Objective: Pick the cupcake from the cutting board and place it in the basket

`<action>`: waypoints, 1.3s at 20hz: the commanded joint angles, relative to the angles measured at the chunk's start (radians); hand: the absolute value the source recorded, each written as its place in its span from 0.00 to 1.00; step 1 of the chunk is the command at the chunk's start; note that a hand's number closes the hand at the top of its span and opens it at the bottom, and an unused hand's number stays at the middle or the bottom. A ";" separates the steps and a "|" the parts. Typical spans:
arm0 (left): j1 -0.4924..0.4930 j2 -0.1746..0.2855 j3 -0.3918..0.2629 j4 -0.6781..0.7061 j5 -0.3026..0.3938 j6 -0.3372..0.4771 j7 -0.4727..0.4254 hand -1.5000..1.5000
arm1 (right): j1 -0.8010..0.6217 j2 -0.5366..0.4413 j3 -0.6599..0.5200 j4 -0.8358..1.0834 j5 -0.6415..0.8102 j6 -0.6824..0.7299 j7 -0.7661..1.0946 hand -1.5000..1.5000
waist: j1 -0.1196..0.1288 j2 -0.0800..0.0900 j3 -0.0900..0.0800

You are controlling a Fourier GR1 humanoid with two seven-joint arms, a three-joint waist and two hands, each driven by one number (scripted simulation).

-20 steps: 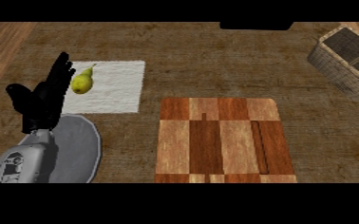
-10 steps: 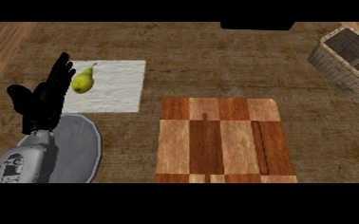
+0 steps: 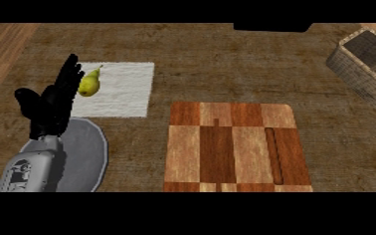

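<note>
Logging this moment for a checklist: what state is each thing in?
cutting board: flat, nothing on it
basket: upright, cut off at the right edge
white cloth: spread flat
pear: lying on the white cloth
left hand: open, fingers up, holding nothing
plate: flat, partly under the forearm
cupcake: not in view
</note>
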 commanded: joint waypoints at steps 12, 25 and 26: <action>0.011 0.006 -0.003 -0.018 0.000 -0.013 0.002 0.50 | 0.001 -0.084 -0.034 0.131 -0.010 0.220 -0.063 1.00 | 0.006 0.003 0.001; -0.026 0.009 0.007 0.001 -0.001 -0.005 0.030 0.50 | 0.086 -0.040 -0.021 0.127 0.020 0.122 -0.018 1.00 | 0.011 0.007 0.002; -0.005 -0.020 -0.024 -0.026 -0.030 0.021 0.026 0.50 | 0.078 -0.032 -0.006 0.124 0.034 0.164 -0.005 1.00 | 0.001 0.000 0.001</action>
